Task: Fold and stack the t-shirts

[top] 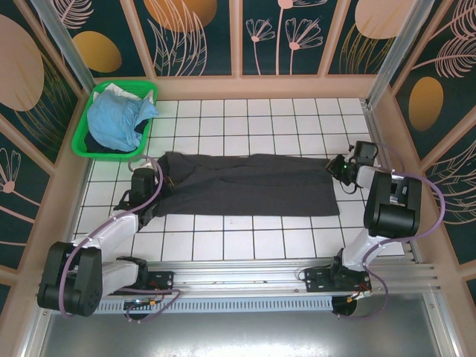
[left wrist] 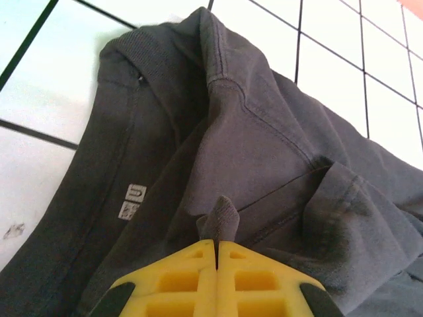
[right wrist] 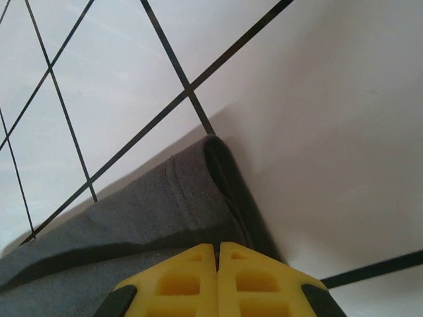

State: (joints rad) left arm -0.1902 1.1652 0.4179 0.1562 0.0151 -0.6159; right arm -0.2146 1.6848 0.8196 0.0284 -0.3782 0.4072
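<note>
A dark charcoal-grey t-shirt (top: 245,184) lies spread in a long band across the white tiled table. My left gripper (top: 152,181) sits at its left end, by the collar. It is shut on a pinch of the grey cloth (left wrist: 220,221) that pokes up between the yellow fingers (left wrist: 178,277). My right gripper (top: 336,169) holds the shirt's right end, shut on the hem corner (right wrist: 198,191), which is lifted off the tiles. The light blue t-shirt (top: 119,119) is bundled in the green basket.
The green plastic basket (top: 88,119) stands at the far left corner. Patterned walls enclose the tiled table (top: 245,238), with a metal rail along its near edge. Bare tiles lie in front of and behind the grey shirt.
</note>
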